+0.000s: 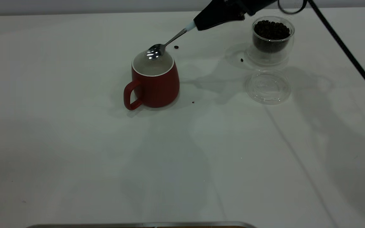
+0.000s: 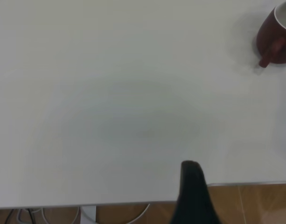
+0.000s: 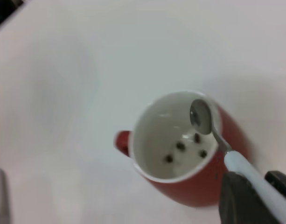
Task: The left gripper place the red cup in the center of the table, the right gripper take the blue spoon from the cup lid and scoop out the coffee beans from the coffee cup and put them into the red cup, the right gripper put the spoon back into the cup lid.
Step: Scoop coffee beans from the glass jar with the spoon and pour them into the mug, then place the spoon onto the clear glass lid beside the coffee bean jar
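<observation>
Right gripper (image 1: 198, 24) clamped on the pale handle of the spoon (image 1: 166, 42), reaching in from the far right of the cup (image 1: 153, 83). Spoon's long axis slanting down from the fingers toward the cup, bowl hanging just over the far rim, looking empty. Cup upright near mid-table (image 1: 74, 158), handle toward the near left. Four beans (image 3: 180, 146) counted on its white floor in the right wrist view. Glass (image 1: 272, 39) of beans well right of the cup and slightly farther back, lid (image 1: 268, 87) lying empty just in front of it. Three stray beans on the table: one just behind the cup, one at its near right foot, one over by the glass. Judged next: swinging the spoon back rightward along that same slant, to lid or glass, both on the right arm's side. Left gripper (image 2: 194, 196) parked off by the table edge, well left of the cup; only one dark finger showing, so cannot tell whether spread or closed. Totals: one cup, one glass, one lid, one spoon
</observation>
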Robot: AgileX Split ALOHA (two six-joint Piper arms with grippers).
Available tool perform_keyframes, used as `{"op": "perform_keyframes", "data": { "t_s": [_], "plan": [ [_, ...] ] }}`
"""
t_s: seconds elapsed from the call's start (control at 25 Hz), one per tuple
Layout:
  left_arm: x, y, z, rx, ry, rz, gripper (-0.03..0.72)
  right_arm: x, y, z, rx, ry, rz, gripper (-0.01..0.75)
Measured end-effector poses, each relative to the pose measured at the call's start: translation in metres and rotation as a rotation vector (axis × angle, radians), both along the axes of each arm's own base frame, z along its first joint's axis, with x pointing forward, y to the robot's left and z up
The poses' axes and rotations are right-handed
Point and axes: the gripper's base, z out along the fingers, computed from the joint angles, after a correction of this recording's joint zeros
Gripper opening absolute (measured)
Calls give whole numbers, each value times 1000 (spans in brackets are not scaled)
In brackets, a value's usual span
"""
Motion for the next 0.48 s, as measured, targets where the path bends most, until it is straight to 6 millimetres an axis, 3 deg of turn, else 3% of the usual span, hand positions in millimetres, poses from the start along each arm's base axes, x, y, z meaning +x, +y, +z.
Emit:
{"op": "perform_keyframes", "data": {
  "t_s": [0.24,0.36,0.48],
  "plan": [
    [0,0,0,0,0,0,587,-7,0,42,-82,-21,21,103],
    [0,0,0,0,0,0,587,-17,-5,88,-113,-39,40,103],
    [0,0,0,0,0,0,587,-33,-15,152,-145,-99,10,103]
  ]
}}
